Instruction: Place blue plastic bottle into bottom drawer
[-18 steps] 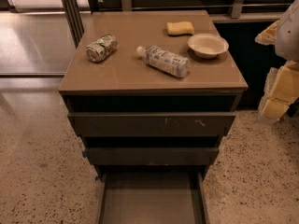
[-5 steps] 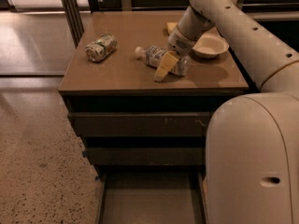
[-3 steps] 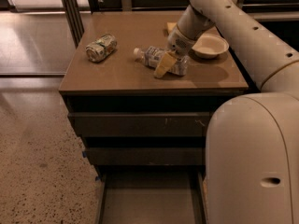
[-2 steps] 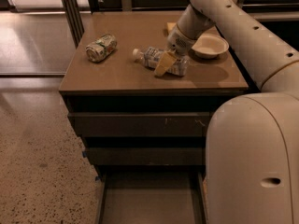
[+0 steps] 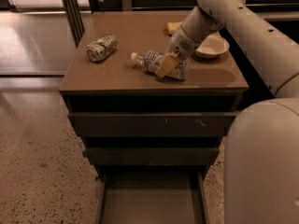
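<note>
- In the camera view, the gripper (image 5: 166, 66) was low over the cabinet top (image 5: 140, 29), near the middle and a little toward the front edge. It was at the end of the pale arm (image 5: 243, 22), which came in from the back right corner.
- The gripper was on top of the blue plastic bottle (image 5: 150, 60), about at the middle of its length. The claw was clamped on the bottle.
- The blue plastic bottle lay on its side on the cabinet top, with its white cap pointing toward the left edge.
- A crushed can (image 5: 101, 47) lay on its side near the left edge, well apart from the bottle.
- A white bowl (image 5: 213, 46) stood near the right edge, and a yellow sponge (image 5: 173, 27) lay near the back edge, partly hidden by the arm.
- The bottom drawer (image 5: 152, 202) was pulled out toward the camera, below the two upper drawers (image 5: 152, 124), which were closed.
</note>
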